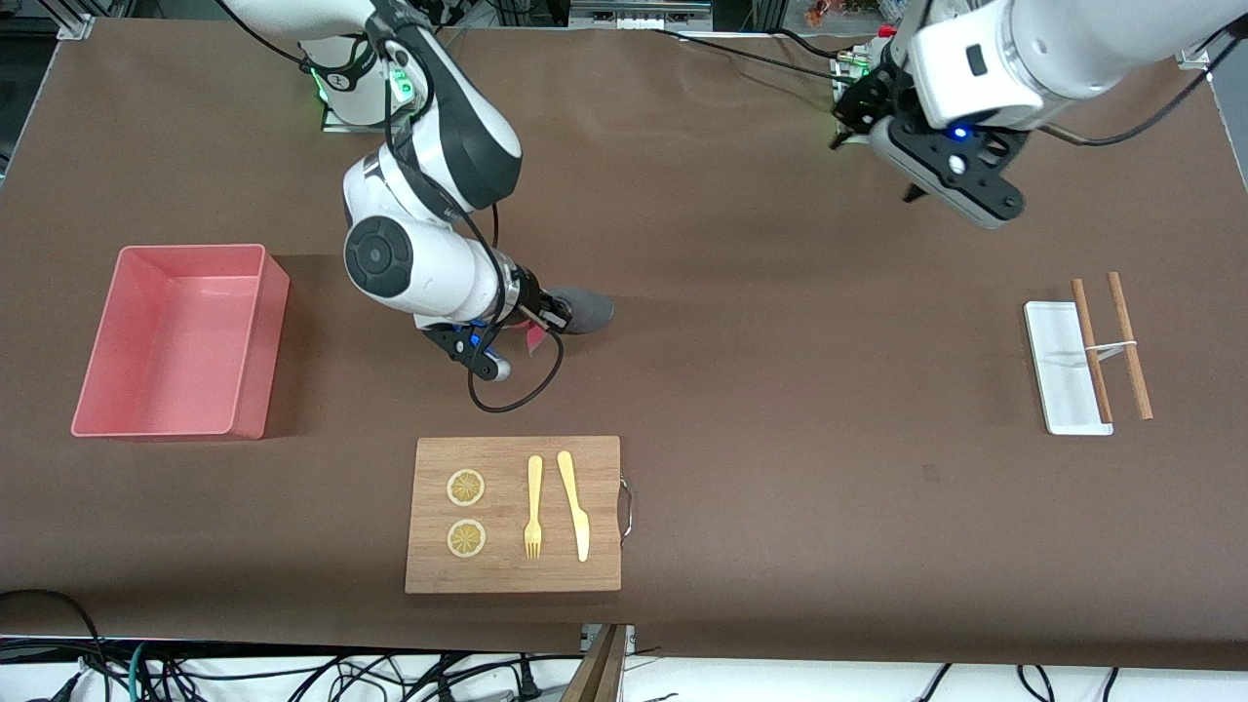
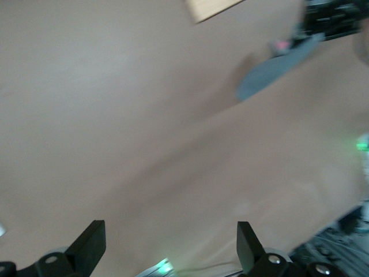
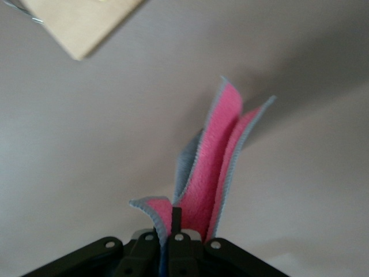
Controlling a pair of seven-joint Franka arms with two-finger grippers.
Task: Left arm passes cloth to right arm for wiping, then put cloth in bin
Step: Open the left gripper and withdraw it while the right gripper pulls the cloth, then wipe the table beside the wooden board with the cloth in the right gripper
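- Front view: I see the right arm [image 1: 419,195] reaching from its base out over the middle of the brown table [image 1: 780,341]. Its right gripper [image 1: 546,317] is well above the table and pinches the cloth [image 1: 583,310], whose grey face bulges out past the fingertips, with a pink corner hanging just under the wrist. The cloth sits between the bin [image 1: 175,341], which is toward the right arm's end of the table, and the white tray [image 1: 1063,369] with two wooden sticks [image 1: 1111,346] along its right side, well apart toward the left arm's end. The cutting board [image 1: 514,514] with two lemon slices [image 1: 466,512], a fork [image 1: 533,507] and a knife [image 1: 574,505] lies nearer the camera than the cloth. The left arm [image 1: 1014,58] moves high over the table near its own base, its left gripper [image 1: 916,180] apart from everything.
- Left wrist view: I see the left gripper's two fingers [image 2: 86,248] spread wide apart with nothing between them, only bare table beneath. Farther off, the cloth [image 2: 277,69] shows as a grey flap hanging from the other arm's gripper, near a corner of the cutting board [image 2: 210,8].
- Right wrist view: the right gripper [image 3: 173,234] has its fingers pressed together on the cloth [image 3: 216,167], whose pink face folds upward with grey edging. A corner of the cutting board [image 3: 81,26] shows past it.
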